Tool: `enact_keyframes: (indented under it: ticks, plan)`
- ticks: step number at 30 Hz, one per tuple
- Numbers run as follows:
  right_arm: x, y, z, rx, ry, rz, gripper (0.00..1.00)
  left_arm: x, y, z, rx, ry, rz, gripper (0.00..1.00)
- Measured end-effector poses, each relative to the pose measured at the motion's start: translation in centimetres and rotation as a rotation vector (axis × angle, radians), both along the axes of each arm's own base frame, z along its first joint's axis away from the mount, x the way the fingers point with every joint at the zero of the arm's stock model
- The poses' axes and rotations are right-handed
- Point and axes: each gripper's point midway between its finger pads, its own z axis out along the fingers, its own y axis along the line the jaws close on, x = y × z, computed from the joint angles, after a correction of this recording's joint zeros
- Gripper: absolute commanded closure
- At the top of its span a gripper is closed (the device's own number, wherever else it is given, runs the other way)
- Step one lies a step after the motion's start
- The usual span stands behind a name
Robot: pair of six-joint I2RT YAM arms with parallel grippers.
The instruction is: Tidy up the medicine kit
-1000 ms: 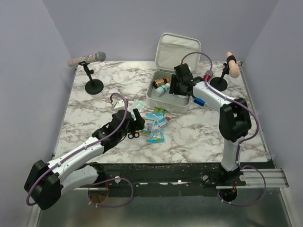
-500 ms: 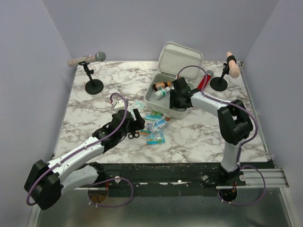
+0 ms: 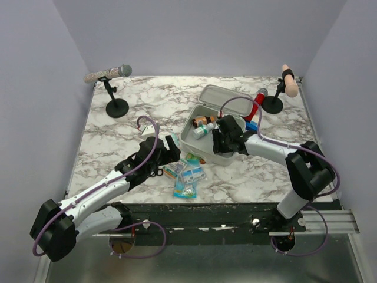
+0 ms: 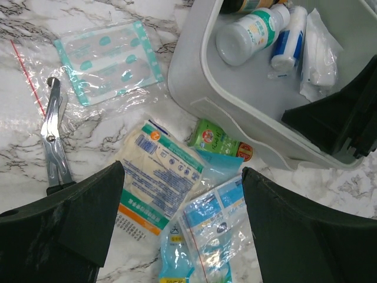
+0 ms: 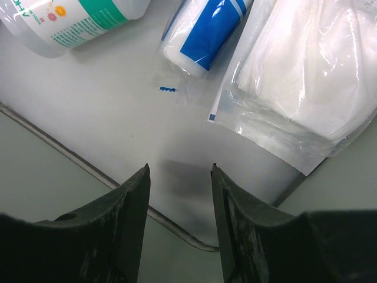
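Right gripper [image 5: 179,172]: fingers half apart down inside the medicine kit [image 3: 194,143], near its front wall; whether it pinches the wall, cannot tell. Kit sits right of centre on the table [image 3: 118,130], lid tilted back. Inside: white bottle [image 5: 70,17], blue-banded roll [image 5: 209,29], gauze pack [image 5: 306,76]. Left gripper [image 4: 181,177] spread wide, empty, above loose packets [image 4: 156,183] just beside the kit.

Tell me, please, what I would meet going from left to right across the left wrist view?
Scissors → plaster sheet → white bottle → blue-labelled roll → gauze packet.
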Motion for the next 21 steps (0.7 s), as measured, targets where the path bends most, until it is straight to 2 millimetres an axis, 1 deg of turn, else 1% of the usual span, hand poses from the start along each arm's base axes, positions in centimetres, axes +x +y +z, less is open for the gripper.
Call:
enact_keyframes:
  ticks: [4, 6, 10, 12, 14, 16, 19, 20, 21]
  plan:
    - [-1.5, -0.2, 0.0, 0.004, -0.018, 0.037, 0.46, 0.0, 0.0, 0.0, 0.0, 0.0, 0.0, 0.08]
    - [-1.9, -0.3, 0.0, 0.005, -0.02, 0.05, 0.45, 0.0, 0.0, -0.1, 0.003, 0.003, 0.0, 0.08]
    - [-2.2, -0.4, 0.8, 0.007, -0.031, 0.055, 0.37, 0.3, -0.1, -0.5, 0.029, 0.022, -0.002, 0.08]
    - [-2.3, -0.7, 1.7, 0.004, -0.043, 0.046, 0.34, 0.7, -0.3, 0.1, 0.042, 0.016, -0.004, 0.07]
    - [-2.0, -0.9, 3.0, 0.002, -0.064, 0.027, 0.33, 1.5, -0.6, 1.3, 0.051, -0.009, -0.002, 0.07]
    - [-1.0, -0.7, 5.0, 0.019, -0.106, -0.001, 0.32, 2.4, -0.9, 2.8, 0.056, -0.042, -0.002, 0.07]
    - [1.0, 0.3, 8.6, 0.072, -0.176, -0.049, 0.32, 3.6, -1.3, 4.6, 0.073, -0.087, 0.001, 0.07]
    - [2.1, 1.1, 10.3, 0.114, -0.2, -0.077, 0.32, 3.9, -1.4, 4.9, 0.079, -0.095, 0.002, 0.07]
    - [2.2, 1.2, 10.5, 0.118, -0.203, -0.08, 0.32, 4.1, -1.4, 5.0, 0.087, -0.098, 0.002, 0.07]
